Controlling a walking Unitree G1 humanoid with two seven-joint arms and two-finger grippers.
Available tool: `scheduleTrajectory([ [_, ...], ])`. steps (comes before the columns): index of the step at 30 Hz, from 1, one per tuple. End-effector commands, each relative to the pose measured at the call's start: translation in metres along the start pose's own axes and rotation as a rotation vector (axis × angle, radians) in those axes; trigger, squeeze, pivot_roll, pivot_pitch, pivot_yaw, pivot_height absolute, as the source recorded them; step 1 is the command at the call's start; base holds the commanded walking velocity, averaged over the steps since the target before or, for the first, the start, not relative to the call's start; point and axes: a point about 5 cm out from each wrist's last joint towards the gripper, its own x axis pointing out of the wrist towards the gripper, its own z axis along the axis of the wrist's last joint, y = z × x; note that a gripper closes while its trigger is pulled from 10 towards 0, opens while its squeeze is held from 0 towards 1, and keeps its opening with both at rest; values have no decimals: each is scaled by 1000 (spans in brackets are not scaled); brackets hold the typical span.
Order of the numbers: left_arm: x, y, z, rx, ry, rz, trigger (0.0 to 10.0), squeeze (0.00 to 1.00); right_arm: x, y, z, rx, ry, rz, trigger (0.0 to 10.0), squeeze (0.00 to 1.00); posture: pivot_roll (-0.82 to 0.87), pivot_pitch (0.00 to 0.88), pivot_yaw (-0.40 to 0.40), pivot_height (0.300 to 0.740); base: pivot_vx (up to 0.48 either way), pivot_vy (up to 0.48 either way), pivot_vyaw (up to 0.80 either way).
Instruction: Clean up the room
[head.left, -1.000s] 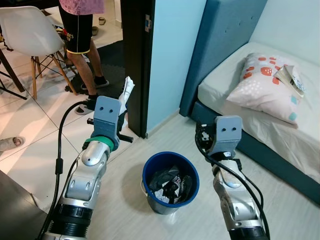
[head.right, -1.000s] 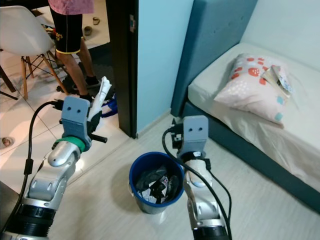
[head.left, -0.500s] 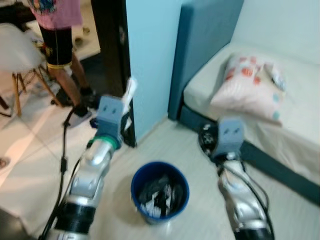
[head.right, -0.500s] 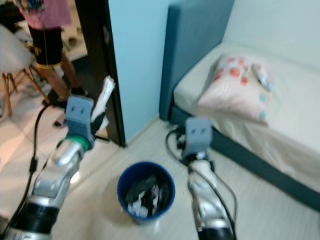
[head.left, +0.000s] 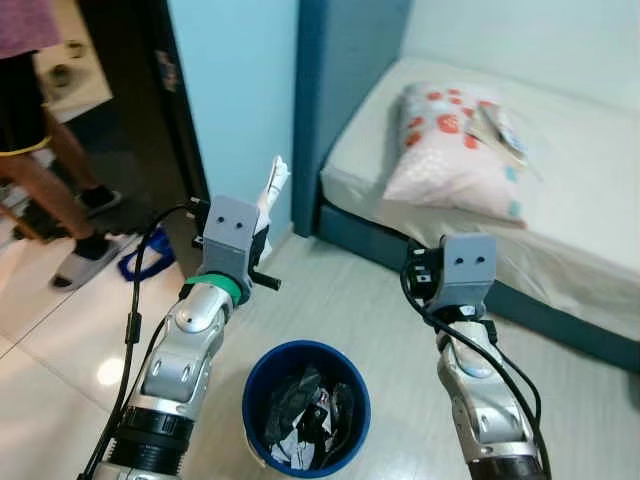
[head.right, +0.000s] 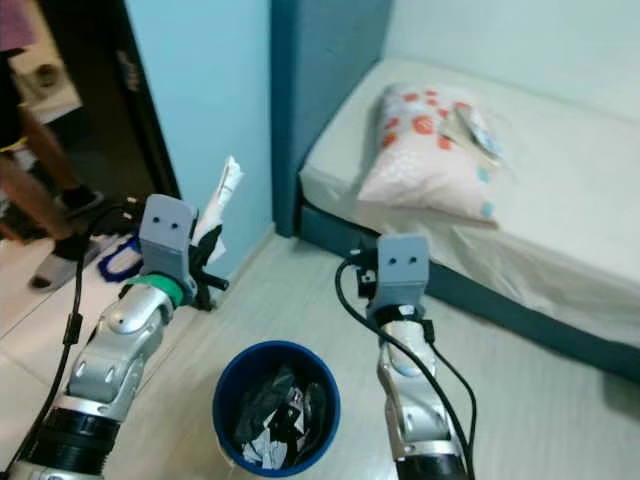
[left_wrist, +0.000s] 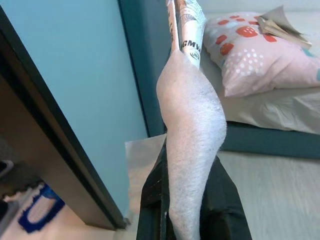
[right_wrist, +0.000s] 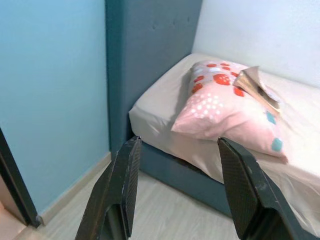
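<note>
My left gripper (left_wrist: 190, 167) is shut on a crumpled piece of soft white wrapping with a piece of printed paper (left_wrist: 189, 22) sticking out above it. In the left eye view that gripper (head.left: 260, 238) is raised beside the light blue wall, above and left of a blue bin (head.left: 305, 405) full of crumpled rubbish. My right gripper (right_wrist: 177, 150) is open with nothing between its fingers, and it faces the bed. In the left eye view it (head.left: 418, 278) hangs above and to the right of the bin.
A bed (head.left: 580, 190) with a blue headboard (head.left: 345, 70) stands ahead on the right, with a pink spotted pillow (head.left: 455, 150) and an open book (head.left: 500, 130) on it. A person's legs (head.left: 40, 190) stand at the dark doorway on the left. A blue item (head.left: 145, 262) lies on the floor there.
The camera has swung to the right, so the bed sits more central and the doorway and person lie at the left edge. Both arms have swung with it, and the left still holds the wrapping.
</note>
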Motion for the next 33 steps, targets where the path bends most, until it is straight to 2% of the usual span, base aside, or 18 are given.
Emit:
scheduleTrajectory([
  [1, -4, 4, -5, 1, 15, 7, 10000, 0, -1, 7, -1, 5, 5, 21, 10000, 0, -68, 63, 51, 721, 0, 0, 0],
  [6, -5, 2, -8, 1, 30, -19, 10000, 0, -1, 7, -1, 6, 6, 21, 10000, 0, -67, 64, 53, 721, 0, 0, 0],
  [8, -8, -1, -18, 7, 77, -66, 10000, 0, -2, 8, -1, 6, 8, 23, 10000, 0, -67, 66, 53, 721, 0, 0, 0],
  [33, -7, 1, -15, 1, 71, -46, 10000, 0, -3, 8, -2, 8, 9, 25, 10000, 0, -68, 67, 51, 721, 0, 0, 0],
])
